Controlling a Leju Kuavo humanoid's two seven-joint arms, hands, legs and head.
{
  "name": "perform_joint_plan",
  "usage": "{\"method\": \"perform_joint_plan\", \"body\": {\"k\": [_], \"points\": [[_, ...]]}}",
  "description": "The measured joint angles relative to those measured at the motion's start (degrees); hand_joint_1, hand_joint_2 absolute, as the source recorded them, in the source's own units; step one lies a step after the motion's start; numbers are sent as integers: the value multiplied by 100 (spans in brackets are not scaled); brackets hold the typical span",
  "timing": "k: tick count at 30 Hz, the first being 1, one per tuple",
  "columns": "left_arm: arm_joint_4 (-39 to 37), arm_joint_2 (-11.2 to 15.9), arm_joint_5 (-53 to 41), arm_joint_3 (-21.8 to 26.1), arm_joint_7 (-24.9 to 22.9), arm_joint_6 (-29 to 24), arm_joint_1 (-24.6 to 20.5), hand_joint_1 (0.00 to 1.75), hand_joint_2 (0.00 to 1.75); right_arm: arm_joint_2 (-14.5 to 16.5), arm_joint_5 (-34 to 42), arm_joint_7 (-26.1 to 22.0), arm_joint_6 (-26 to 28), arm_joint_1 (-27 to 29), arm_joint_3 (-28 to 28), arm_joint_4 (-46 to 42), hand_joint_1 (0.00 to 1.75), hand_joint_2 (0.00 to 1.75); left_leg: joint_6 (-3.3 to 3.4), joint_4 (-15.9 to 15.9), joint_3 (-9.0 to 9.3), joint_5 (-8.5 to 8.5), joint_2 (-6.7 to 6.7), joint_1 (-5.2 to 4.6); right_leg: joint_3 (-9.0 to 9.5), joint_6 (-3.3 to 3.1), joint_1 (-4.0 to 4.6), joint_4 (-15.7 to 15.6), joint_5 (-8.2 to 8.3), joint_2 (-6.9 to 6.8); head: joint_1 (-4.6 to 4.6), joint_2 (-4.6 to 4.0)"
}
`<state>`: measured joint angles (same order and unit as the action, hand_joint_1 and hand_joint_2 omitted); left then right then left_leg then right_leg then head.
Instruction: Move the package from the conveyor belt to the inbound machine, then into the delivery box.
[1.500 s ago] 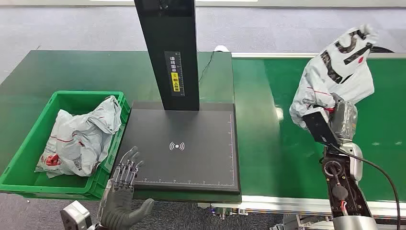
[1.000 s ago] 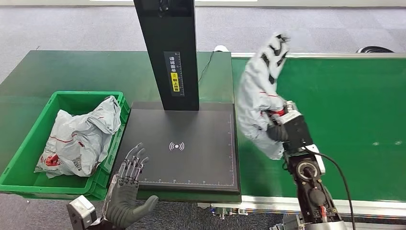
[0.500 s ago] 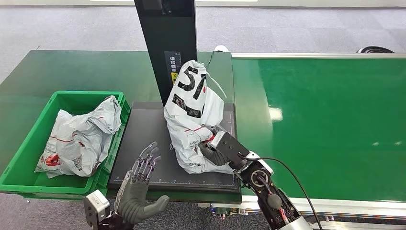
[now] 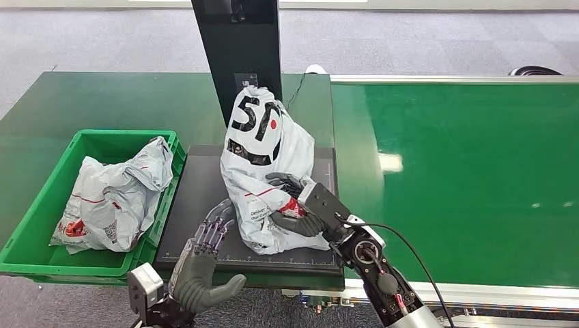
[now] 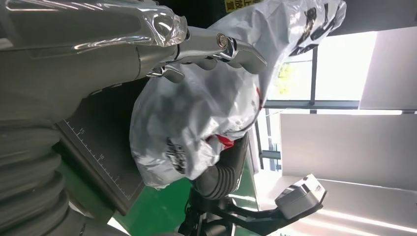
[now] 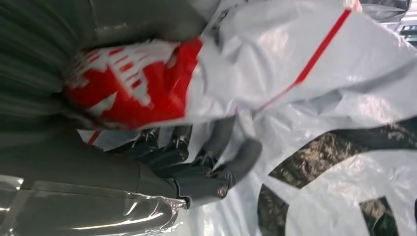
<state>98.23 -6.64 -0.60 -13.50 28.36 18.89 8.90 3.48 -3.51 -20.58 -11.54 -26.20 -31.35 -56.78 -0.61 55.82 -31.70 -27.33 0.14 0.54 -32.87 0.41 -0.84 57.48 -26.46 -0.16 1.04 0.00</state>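
The package (image 4: 263, 157), a white-grey plastic bag with black letters and a red patch, stands upright on the black plate of the inbound machine (image 4: 198, 188). My right hand (image 4: 293, 208) grips its lower right side at the red patch. The right wrist view shows the dark fingers (image 6: 223, 167) curled into the bag (image 6: 324, 83). My left hand (image 4: 205, 263) is open at the plate's front left corner, fingers spread, close beside the bag but apart from it. From the left wrist, the fingertips (image 5: 221, 46) hover just off the package (image 5: 196, 118).
A green delivery box (image 4: 41, 205) sits left of the machine with another grey package (image 4: 116, 198) in it. The machine's black post (image 4: 235, 48) rises right behind the held bag. The green conveyor belt (image 4: 464, 178) stretches to the right.
My right hand swung the package from above the conveyor belt leftward and set it down on the machine's plate. My left hand moved slightly right toward the bag.
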Motion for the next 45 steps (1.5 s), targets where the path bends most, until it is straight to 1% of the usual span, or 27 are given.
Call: {"method": "perform_joint_plan", "body": {"k": [2,4,6,7,9,12,13,14,15,16,18,21,24,27,31,37,41,43,45], "points": [[1,-1,-28,8,5,-93,3,0,175,-22,27,-1,-34,25,36,0,0,175,0,0,0,0,0,0,0,0,0,0,0,0,0,0],[10,-13,-126,36,27,-343,10,0,175,-45,36,-1,-51,61,79,-2,0,175,0,0,0,0,0,0,0,0,0,0,0,0,0,0],[60,-55,-316,125,61,-829,31,0,175,-74,35,3,-48,115,128,-14,0,175,0,0,0,0,1,0,0,0,0,0,0,0,1,0],[109,-87,-453,196,85,-1181,42,0,175,-92,33,8,-44,151,152,-28,0,175,0,0,-1,0,1,0,0,0,0,0,0,0,1,0],[255,-193,-880,377,190,-2217,71,0,175,-133,29,17,-36,224,194,-52,0,175,0,0,-1,0,2,0,0,0,0,0,0,0,1,0],[563,-352,-1562,652,457,-4139,100,0,175,-174,31,16,-42,287,226,-58,0,175,0,0,-2,0,2,0,0,0,0,0,0,1,1,0],[676,-392,-1742,735,576,-4683,110,0,175,-176,35,10,-47,291,228,-57,0,175,0,-1,-3,0,1,0,1,0,1,0,0,0,1,0],[784,-439,-1930,823,713,-5071,122,0,175,-170,39,0,-54,286,227,-52,0,175,0,-1,-4,0,-1,1,1,0,1,0,0,0,1,0],[910,-519,-2163,938,857,-5326,133,0,175,-155,44,-13,-60,274,224,-42,0,175,0,-1,-5,0,-1,1,0,0,1,1,0,-1,1,0],[1061,-617,-2413,1090,982,-5445,134,0,175,-131,50,-27,-65,255,220,-24,0,175,0,-1,-6,0,-1,1,0,0,1,1,0,-1,-1,0],[1411,-832,-2897,1492,1120,-5470,91,0,175,-64,66,-56,-71,204,207,30,0,175,0,-1,-5,1,3,1,0,0,2,1,0,0,-2,0],[1865,-1014,-3322,2050,1149,-5475,3,0,175,21,118,-112,-74,139,188,105,0,175,-1,0,-1,2,3,1,1,0,2,1,0,-1,0,0],[2150,-1146,-3722,2280,1157,-5476,-67,0,175,77,251,-218,-74,96,185,142,0,175,-1,0,-2,3,-2,2,2,0,3,1,0,-3,-1,0],[2276,-1222,-4052,2354,1131,-5476,-148,0,175,113,449,-331,-74,91,197,126,0,175,-1,0,0,3,-2,2,2,0,2,1,0,-2,-1,0],[2266,-1279,-4410,2148,950,-5476,-167,0,175,120,842,-476,-94,164,288,-75,0,175,-1,1,0,2,-1,1,0,0,1,1,0,-2,0,0],[1987,-1320,-4476,1778,1141,-5476,-194,0,175,89,1060,-488,-90,279,375,-408,0,175,-1,1,1,2,1,1,-1,0,1,1,0,0,0,0],[1676,-1317,-4908,1435,1085,-5476,-191,0,175,75,1173,-519,-123,316,441,-566,0,175,-1,1,2,2,1,1,0,0,1,1,1,0,0,0],[1508,-1297,-5185,1205,867,-5476,-199,0,175,62,1337,-562,-99,320,458,-638,0,175,-1,2,3,2,1,1,-1,0,1,0,1,0,0,0],[1277,-1205,-5616,879,324,-5470,-263,0,175,46,1542,-597,-58,316,505,-732,0,175,0,3,3,2,-1,0,-1,0,0,0,1,-1,-1,0]]}}
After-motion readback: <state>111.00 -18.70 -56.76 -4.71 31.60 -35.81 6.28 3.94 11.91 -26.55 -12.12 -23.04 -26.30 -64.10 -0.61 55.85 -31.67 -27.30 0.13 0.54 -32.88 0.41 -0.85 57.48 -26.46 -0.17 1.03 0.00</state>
